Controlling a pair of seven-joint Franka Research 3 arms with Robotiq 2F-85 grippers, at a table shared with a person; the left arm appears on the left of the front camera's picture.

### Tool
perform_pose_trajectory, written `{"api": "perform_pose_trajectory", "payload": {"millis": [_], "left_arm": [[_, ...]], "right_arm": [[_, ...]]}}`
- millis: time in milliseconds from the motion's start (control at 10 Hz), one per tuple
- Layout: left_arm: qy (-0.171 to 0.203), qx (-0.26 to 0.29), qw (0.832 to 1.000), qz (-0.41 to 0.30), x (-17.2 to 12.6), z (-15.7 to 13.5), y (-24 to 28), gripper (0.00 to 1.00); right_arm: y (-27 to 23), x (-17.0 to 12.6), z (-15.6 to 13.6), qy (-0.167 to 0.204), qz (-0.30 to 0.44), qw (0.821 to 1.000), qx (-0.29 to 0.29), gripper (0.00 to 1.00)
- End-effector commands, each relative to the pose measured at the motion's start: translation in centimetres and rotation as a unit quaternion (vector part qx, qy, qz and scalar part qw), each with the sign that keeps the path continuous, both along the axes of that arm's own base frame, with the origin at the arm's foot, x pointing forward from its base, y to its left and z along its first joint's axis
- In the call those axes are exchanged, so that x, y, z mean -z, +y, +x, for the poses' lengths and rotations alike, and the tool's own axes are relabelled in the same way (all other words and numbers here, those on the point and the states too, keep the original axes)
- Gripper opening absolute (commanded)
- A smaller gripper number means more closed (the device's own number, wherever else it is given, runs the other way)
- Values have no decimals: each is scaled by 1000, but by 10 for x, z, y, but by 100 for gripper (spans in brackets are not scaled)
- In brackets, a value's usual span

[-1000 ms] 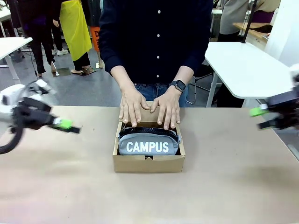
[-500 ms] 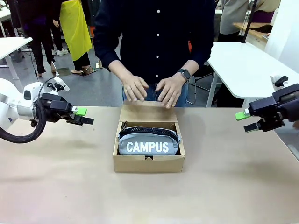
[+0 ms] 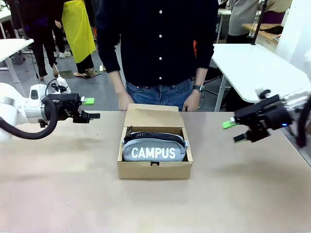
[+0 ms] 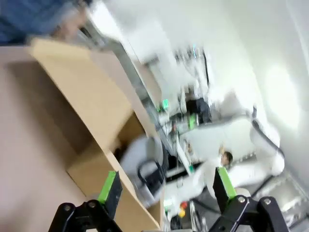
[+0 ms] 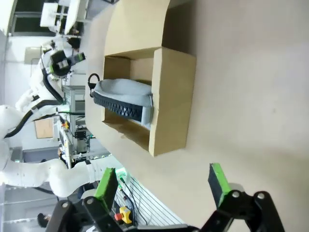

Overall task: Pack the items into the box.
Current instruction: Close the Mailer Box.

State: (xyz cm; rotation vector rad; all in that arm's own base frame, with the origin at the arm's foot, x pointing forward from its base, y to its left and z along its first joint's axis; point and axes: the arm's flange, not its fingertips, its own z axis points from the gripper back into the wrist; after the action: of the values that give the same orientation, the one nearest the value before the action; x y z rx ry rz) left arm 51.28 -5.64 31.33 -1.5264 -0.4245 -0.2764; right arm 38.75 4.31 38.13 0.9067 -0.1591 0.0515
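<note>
The left end effector (image 3: 92,108) hangs released above the left part of the worktop (image 3: 233,194), its two green-padded fingers spread apart with nothing between them, pointing right toward the box (image 3: 154,170) and well apart from it. In the left wrist view, which is blurred, the left end effector (image 4: 164,186) shows the same wide gap, with the box (image 4: 91,121) beyond its fingers.

The right end effector (image 3: 233,131) is also released and empty. It hovers above the right part of the worktop, fingers aimed left and slightly down toward the box, with bare surface between them. In the right wrist view the right end effector (image 5: 162,182) frames the worktop (image 5: 251,96) just near of the box (image 5: 174,106).

The brown cardboard box sits at the middle of the worktop, toward the far side, with its lid flap (image 3: 153,116) open and laid back away from the robot. The grey-blue pouch (image 3: 154,151) lettered "CAMPUS" stands inside the box on its long edge, the lettering facing the near side and its dark zip edge uppermost, filling most of the width. The right wrist view shows the pouch (image 5: 123,99) rising slightly above the box walls.

A person in a dark buttoned shirt stands at the far edge behind the box, one hand (image 3: 124,101) and the other hand (image 3: 189,102) lowered beside the body, clear of the lid flap, with a watch (image 3: 198,88) on one wrist.
</note>
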Motion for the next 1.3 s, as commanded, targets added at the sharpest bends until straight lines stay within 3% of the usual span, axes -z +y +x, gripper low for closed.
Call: {"api": "perform_pose_trajectory", "payload": {"millis": [0, 200, 400, 500, 600, 800, 1200], "left_arm": [[55, -56, 997, 1, -2, 40, -18, 100], [109, -38, 993, 19, 8, 76, -24, 100], [167, -16, 985, 27, 30, 112, -31, 100], [188, -10, 982, 33, 41, 122, -37, 100], [198, 4, 979, 40, 49, 126, -45, 100], [212, 39, 975, 49, 62, 127, -64, 100], [212, 69, 973, 67, 69, 117, -79, 100]], "right_arm": [[25, 27, 61, 17, 15, 1000, -19, 100], [45, 53, 100, 11, 34, 999, -16, 100], [53, 80, 141, 30, 112, 993, -18, 100], [56, 89, 158, 16, 140, 990, -4, 100], [65, 97, 171, 9, 146, 989, -1, 100], [89, 115, 195, 30, 179, 983, -34, 100], [112, 122, 196, 40, 167, 984, -47, 100]]}}
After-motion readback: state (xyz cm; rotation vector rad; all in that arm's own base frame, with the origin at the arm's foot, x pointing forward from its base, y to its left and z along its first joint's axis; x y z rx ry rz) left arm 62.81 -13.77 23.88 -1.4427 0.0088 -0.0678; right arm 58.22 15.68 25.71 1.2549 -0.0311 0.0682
